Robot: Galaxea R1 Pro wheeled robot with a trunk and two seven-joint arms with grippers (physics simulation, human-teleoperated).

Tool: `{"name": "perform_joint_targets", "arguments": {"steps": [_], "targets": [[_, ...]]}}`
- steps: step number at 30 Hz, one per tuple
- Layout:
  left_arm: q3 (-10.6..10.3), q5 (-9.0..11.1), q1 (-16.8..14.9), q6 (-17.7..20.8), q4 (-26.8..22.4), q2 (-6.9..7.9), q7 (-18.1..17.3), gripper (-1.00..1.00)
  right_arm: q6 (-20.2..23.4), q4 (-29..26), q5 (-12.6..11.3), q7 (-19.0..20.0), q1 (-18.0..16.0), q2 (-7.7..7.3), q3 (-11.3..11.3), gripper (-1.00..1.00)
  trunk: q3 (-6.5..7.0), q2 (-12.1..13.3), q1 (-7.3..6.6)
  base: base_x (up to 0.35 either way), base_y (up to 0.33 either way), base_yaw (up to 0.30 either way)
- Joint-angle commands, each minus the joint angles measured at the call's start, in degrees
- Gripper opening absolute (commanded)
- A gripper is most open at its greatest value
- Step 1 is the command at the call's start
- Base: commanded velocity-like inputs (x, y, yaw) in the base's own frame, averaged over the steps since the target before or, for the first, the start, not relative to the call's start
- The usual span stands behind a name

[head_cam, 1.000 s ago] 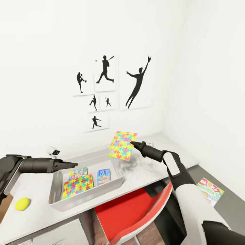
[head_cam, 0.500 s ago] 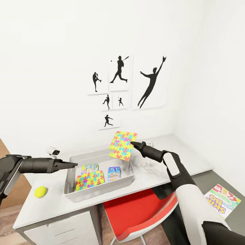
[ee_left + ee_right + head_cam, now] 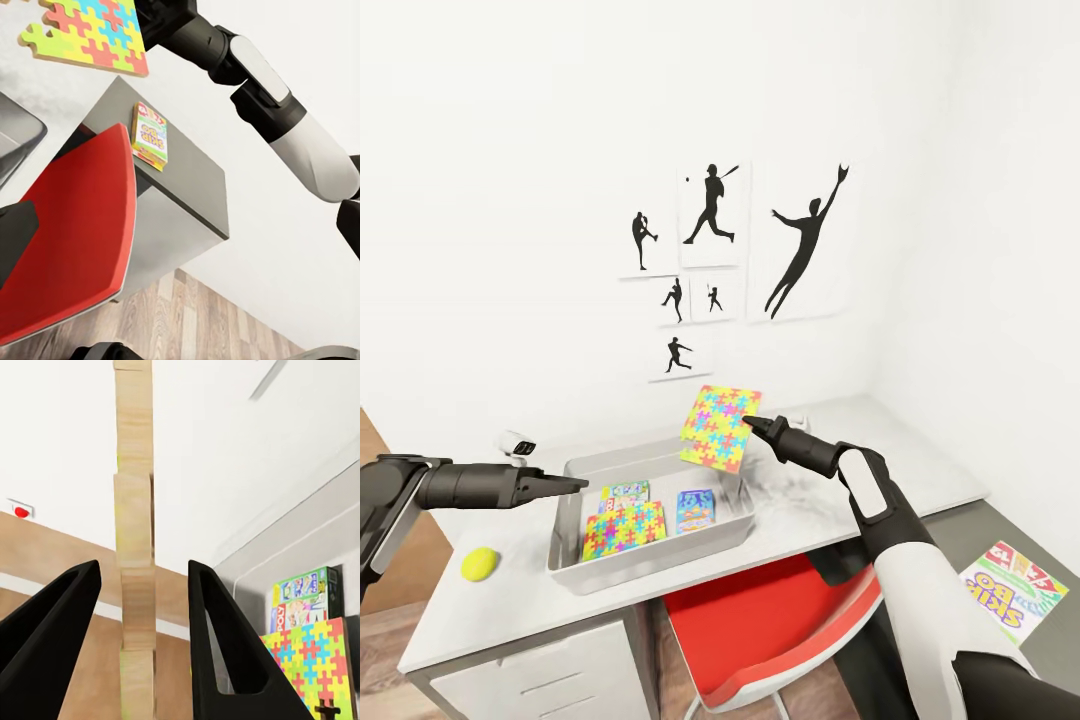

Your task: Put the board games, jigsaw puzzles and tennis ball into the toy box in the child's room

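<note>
My right gripper (image 3: 748, 424) is shut on a bright jigsaw puzzle (image 3: 720, 427), holding it tilted in the air above the right end of the toy box (image 3: 660, 566). The puzzle's thin wooden edge (image 3: 135, 547) stands between the two black fingers in the right wrist view. In the grey box lie a second jigsaw puzzle (image 3: 623, 528) and two board games (image 3: 695, 508). The tennis ball (image 3: 479, 563) rests on the pale table (image 3: 830, 500) left of the box. A board game (image 3: 1015, 590) lies on the dark table top at the right. My left gripper (image 3: 575, 484) hovers open by the box's left end.
A red-and-white chair (image 3: 770, 620) is tucked under the desk in front of the box. A small white device (image 3: 518, 443) sits at the wall behind the box. Black sports posters (image 3: 710, 215) hang above. Wood floor (image 3: 380, 640) lies to the left.
A second ago the whole view shifted, so the desk and box now sit further right and the held puzzle hangs over the box's right end. Nothing has moved in the last half second.
</note>
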Motion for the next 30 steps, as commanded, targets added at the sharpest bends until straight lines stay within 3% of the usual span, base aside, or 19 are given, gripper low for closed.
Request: {"name": "perform_joint_targets", "arguments": {"steps": [1,13,22,30], "targets": [[-0.12,0.06,-0.06,0.61,0.01,0.06,-0.21,1.0,0.38,0.0,0.14,0.19,-0.05,0.07,-0.29,-1.0,-0.14,-0.14,0.04,0.0,0.0,0.0],[-0.12,0.07,-0.06,0.6,0.01,0.06,-0.21,1.0,0.41,-0.08,0.15,0.11,0.06,0.11,-0.29,-1.0,-0.14,-0.14,0.04,0.0,0.0,0.005],[-0.12,0.06,-0.06,0.6,0.09,0.06,-0.21,1.0,0.27,0.08,0.14,-0.31,0.08,0.23,-0.2,-1.0,-0.43,-0.14,0.04,-0.053,0.0,0.193],[-0.12,0.06,-0.06,0.6,0.1,0.06,-0.21,1.0,0.27,-0.02,0.15,-0.25,0.08,0.25,-0.2,-1.0,-0.48,-0.14,0.04,-0.005,0.0,0.024]]}}
